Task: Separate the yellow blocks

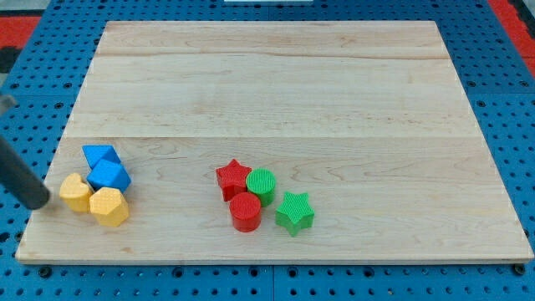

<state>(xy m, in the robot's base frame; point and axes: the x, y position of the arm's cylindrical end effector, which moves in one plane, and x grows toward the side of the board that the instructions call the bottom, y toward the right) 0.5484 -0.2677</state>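
Two yellow blocks touch each other near the board's lower left: a yellow heart (75, 192) and a yellow hexagon (109, 206) to its right. My tip (39, 201) comes in from the view's left edge and sits just left of the yellow heart, a small gap apart. Two blue blocks stand right above the yellow pair: a blue triangle (100, 155) and a blue block (109, 176) that touches the yellow hexagon.
A red star (233, 178), a green cylinder (261, 184), a red cylinder (246, 211) and a green star (294, 211) cluster at the lower middle of the wooden board (276, 92). Blue pegboard surrounds the board.
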